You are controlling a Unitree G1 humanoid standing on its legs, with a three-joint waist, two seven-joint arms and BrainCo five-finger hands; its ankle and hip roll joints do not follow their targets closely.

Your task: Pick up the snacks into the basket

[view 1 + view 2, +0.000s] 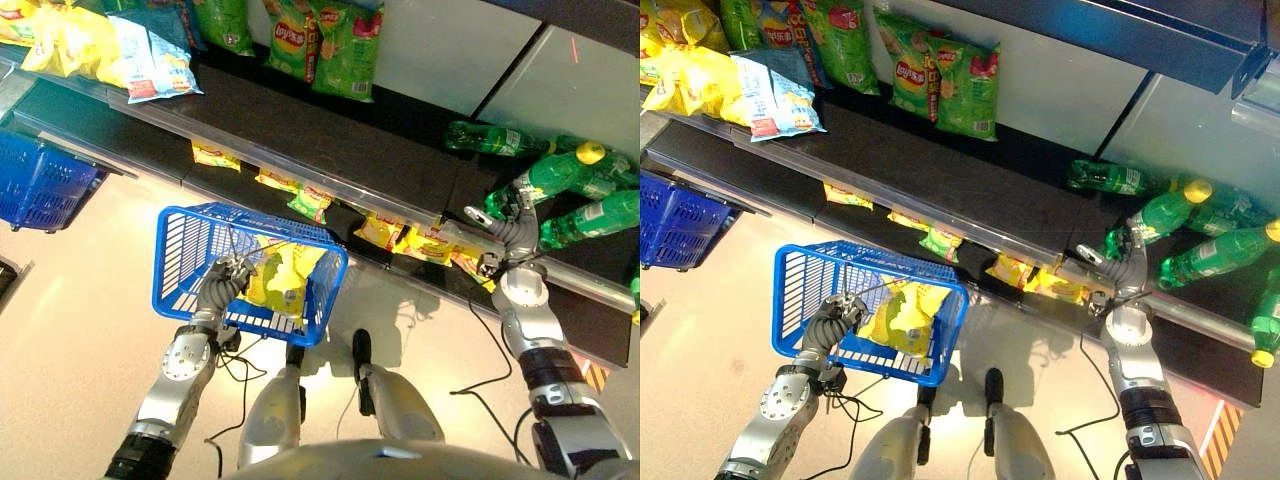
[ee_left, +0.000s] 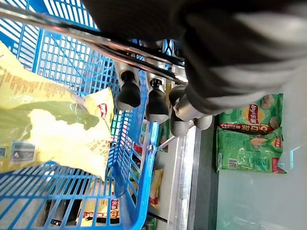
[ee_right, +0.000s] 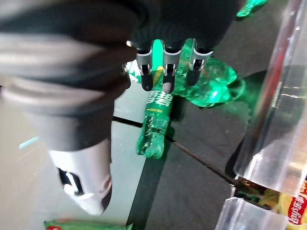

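The left hand (image 1: 228, 278), lower left of the frame, has its fingers (image 2: 128, 91) curled round the metal handle (image 2: 72, 33) of the blue basket (image 1: 190, 225), which hangs off the floor with a yellow snack bag (image 1: 280, 280) inside. At the right, the right hand (image 1: 505, 225) reaches among green bottles (image 1: 590, 215) on the dark shelf (image 1: 330, 140), fingers (image 3: 166, 64) loosely released, grasping nothing. Green snack bags (image 1: 325, 40) lie at the upper centre.
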